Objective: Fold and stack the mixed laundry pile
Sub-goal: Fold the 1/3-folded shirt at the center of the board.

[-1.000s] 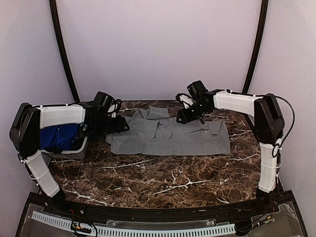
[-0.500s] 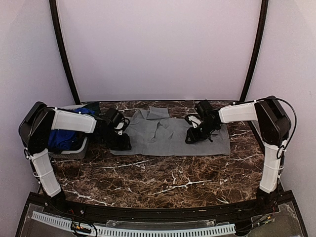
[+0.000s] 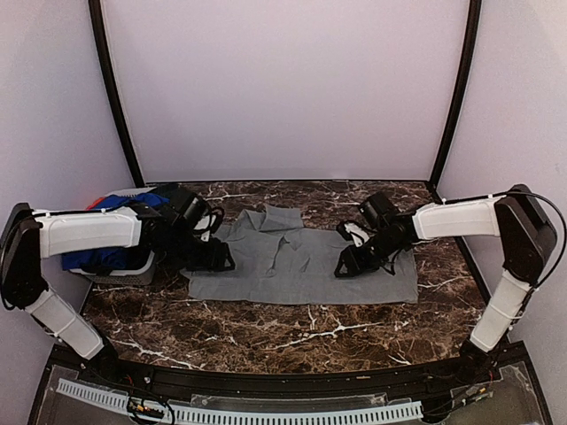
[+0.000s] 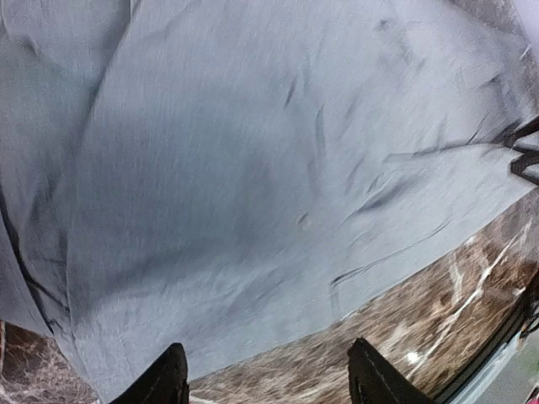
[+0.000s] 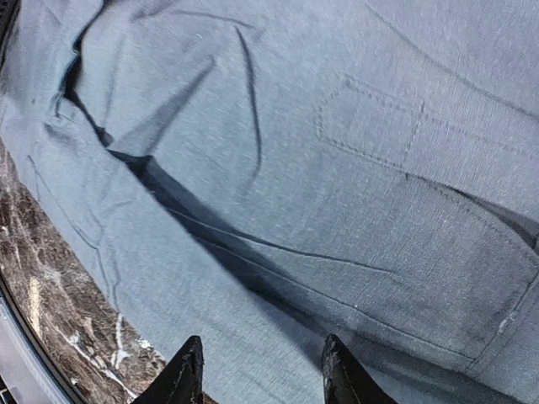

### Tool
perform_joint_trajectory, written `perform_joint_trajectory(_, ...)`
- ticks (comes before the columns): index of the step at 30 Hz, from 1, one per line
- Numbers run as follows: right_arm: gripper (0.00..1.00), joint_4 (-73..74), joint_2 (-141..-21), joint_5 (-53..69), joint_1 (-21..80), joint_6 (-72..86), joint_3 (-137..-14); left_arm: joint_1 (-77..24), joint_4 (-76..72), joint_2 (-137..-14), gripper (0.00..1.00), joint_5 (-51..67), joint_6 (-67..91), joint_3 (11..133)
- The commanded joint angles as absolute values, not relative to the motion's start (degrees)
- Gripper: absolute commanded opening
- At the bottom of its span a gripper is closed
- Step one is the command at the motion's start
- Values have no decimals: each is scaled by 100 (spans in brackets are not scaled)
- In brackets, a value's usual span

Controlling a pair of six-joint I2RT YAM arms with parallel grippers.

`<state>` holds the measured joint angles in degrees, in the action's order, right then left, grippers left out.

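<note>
A grey shirt (image 3: 297, 270) lies spread flat on the marble table, a flap toward the back. My left gripper (image 3: 218, 258) hovers low over its left edge, jaws open and empty; in the left wrist view the gripper (image 4: 269, 383) sits above the shirt's hem (image 4: 253, 185) and bare marble. My right gripper (image 3: 348, 264) is over the shirt's right half, open; in the right wrist view the gripper (image 5: 261, 374) is just above the cloth near the chest pocket (image 5: 396, 194). A royal-blue garment (image 3: 104, 258) and a bit of red-orange cloth (image 3: 97, 204) lie in the basket at left.
A small grey basket (image 3: 124, 274) stands at the table's left edge under my left arm. Brown marble table (image 3: 292, 341) stretches in front of the shirt. Black curved posts rise at both back corners.
Both grippers have come toward the near side, and the shirt has slid nearer with them. The left jaws stand wider than before.
</note>
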<state>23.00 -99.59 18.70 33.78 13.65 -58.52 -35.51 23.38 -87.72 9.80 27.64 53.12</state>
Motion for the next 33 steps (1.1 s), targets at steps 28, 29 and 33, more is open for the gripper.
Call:
perform_joint_trajectory(28, 53, 2203, -8797, 1707, 3050, 1680, -6001, -2751, 1685, -13263, 65, 2131, 2469, 11147)
perform_joint_trajectory(29, 54, 2194, -8804, 1692, 3043, 1673, -5985, -2755, 1693, -13408, 64, 2164, 2503, 11281)
perform_joint_trajectory(33, 53, 2198, -8824, 1642, 3008, 1661, -5924, -2758, 1798, -13777, 62, 2349, 2638, 11637)
